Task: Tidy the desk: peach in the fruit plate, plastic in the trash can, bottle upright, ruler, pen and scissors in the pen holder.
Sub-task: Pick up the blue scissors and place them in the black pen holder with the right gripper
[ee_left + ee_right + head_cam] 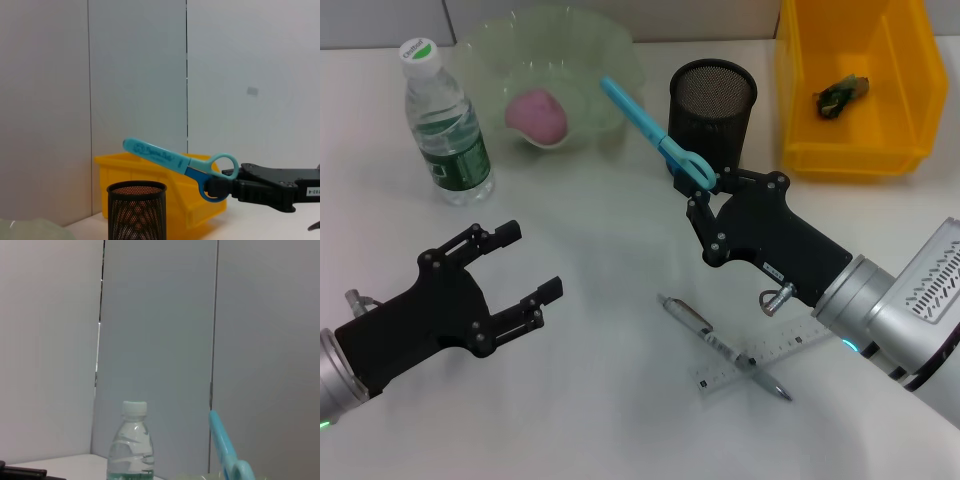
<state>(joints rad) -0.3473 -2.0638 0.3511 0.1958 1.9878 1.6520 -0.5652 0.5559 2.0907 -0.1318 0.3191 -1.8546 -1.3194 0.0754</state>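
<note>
My right gripper (703, 188) is shut on the blue scissors (650, 128) by their handle, holding them in the air just left of the black mesh pen holder (712, 104), blades pointing toward the fruit plate. The scissors (175, 162) hang above and to one side of the pen holder (136, 210) in the left wrist view. The pink peach (537, 114) lies in the pale green fruit plate (600, 50). The water bottle (445, 125) stands upright at the back left. A pen (720, 346) lies across a clear ruler (775, 354) on the desk. The crumpled plastic (840, 94) lies in the yellow trash can (800, 100). My left gripper (532, 262) is open and empty at the front left.
The white desk (610, 250) carries all these things. A grey panelled wall (140, 75) stands behind the desk.
</note>
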